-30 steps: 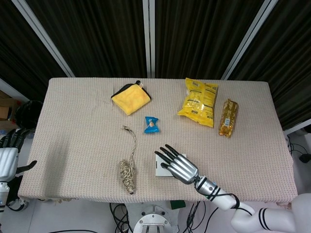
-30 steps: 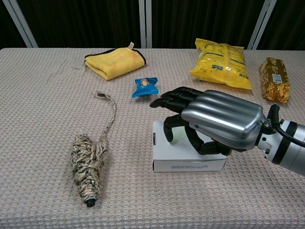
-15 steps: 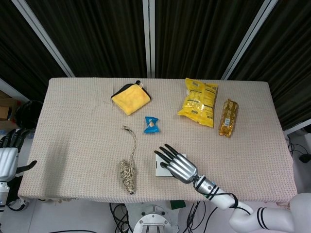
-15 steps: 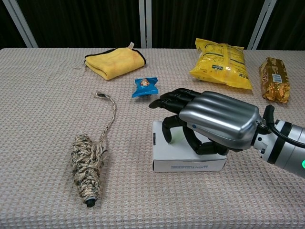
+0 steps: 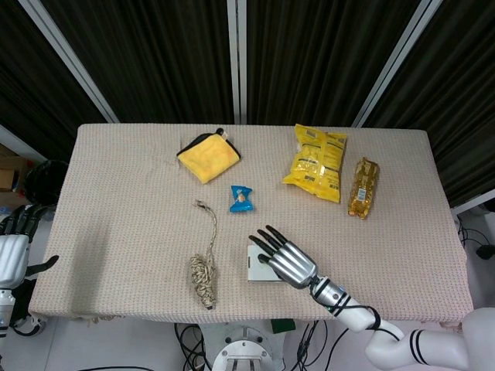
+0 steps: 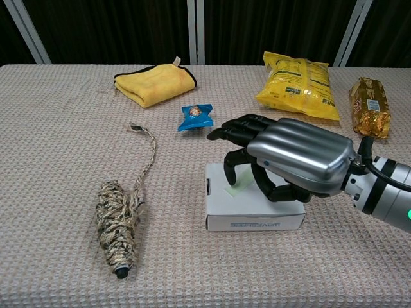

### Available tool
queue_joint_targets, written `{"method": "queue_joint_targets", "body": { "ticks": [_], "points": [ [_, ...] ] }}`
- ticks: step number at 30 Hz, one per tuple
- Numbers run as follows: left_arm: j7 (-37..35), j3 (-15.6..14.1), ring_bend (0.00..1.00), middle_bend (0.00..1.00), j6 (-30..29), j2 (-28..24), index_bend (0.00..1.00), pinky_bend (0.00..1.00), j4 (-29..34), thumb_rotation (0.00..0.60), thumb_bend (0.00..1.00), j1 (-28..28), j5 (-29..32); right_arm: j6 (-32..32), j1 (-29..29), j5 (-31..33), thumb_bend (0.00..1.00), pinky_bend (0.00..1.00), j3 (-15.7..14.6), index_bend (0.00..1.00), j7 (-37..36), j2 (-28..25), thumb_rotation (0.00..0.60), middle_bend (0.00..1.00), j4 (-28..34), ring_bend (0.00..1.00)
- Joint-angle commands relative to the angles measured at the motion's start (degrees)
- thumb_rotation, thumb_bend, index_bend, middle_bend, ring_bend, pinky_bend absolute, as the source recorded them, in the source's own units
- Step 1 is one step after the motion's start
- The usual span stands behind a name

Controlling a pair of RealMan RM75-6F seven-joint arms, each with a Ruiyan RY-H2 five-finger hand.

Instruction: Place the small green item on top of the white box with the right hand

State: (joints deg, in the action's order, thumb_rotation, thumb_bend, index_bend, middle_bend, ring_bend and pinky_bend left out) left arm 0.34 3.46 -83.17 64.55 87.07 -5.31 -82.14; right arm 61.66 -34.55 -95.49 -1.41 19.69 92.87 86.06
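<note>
My right hand point(image 6: 292, 159) hovering over the white box point(image 6: 253, 205), fingers partly curled, small green item point(image 6: 239, 187) lying beneath my fingertips point(image 6: 230, 178), left hand point(image 5: 13, 255) off-table, grasp unclear.

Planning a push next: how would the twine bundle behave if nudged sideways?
The twine bundle looks soft and loosely wound, so it would likely deform and drag on the textured cloth rather than roll. Its loose tail is floppy and would probably trail behind.

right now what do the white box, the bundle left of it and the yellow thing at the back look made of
White box: seemingly matte cardboard, with crisp edges and a printed front.
Bundle: rough natural twine, jute or similar, with fuzzy mottled strands and a loose tail.
Yellow thing: soft folded cloth, probably microfibre, with a dark stitched edge.
</note>
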Motion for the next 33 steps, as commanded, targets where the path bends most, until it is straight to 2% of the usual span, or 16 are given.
{"method": "queue_joint_targets", "body": {
  "ticks": [1, 18, 23, 30, 33],
  "points": [
    [0.02, 0.02, 0.04, 0.11, 0.0, 0.03, 0.14, 0.15, 0.03, 0.6, 0.09, -0.06, -0.07, 1.0, 0.38, -0.33, 1.0, 0.0, 0.17, 0.44, -0.67, -0.92, 0.6, 0.03, 0.4, 0.0],
    [0.36, -0.03, 0.04, 0.11, 0.32, 0.1, 0.14, 0.15, 0.19, 0.6, 0.09, -0.19, 0.04, -0.89, 0.59, 1.18, 1.0, 0.0, -0.52, 0.44, 0.41, -1.05, 0.6, 0.03, 0.0, 0.0],
    [0.19, 0.01, 0.04, 0.11, 0.02, -0.04, 0.14, 0.15, 0.27, 0.6, 0.09, -0.12, -0.09, 4.37, 1.63, -1.59, 1.0, 0.0, -0.08, 0.43, -2.62, -3.01, 0.6, 0.03, 1.49, 0.0],
    [0.04, -0.05, 0.04, 0.11, -0.7, -0.25, 0.14, 0.15, 0.54, 0.6, 0.09, 0.23, -0.38, 14.74, 6.91, -2.37, 1.0, 0.0, -0.33, 0.23, -8.7, -9.78, 0.6, 0.0, 1.77, 0.0],
    [0.0, -0.13, 0.04, 0.11, -0.92, -0.19, 0.14, 0.15, 0.56, 0.6, 0.09, 0.24, -0.76, 19.9, 10.45, 0.11, 0.91, 0.0, 0.9, 0.18, -10.53, -11.77, 0.6, 0.0, -2.1, 0.0]
  ]
}}
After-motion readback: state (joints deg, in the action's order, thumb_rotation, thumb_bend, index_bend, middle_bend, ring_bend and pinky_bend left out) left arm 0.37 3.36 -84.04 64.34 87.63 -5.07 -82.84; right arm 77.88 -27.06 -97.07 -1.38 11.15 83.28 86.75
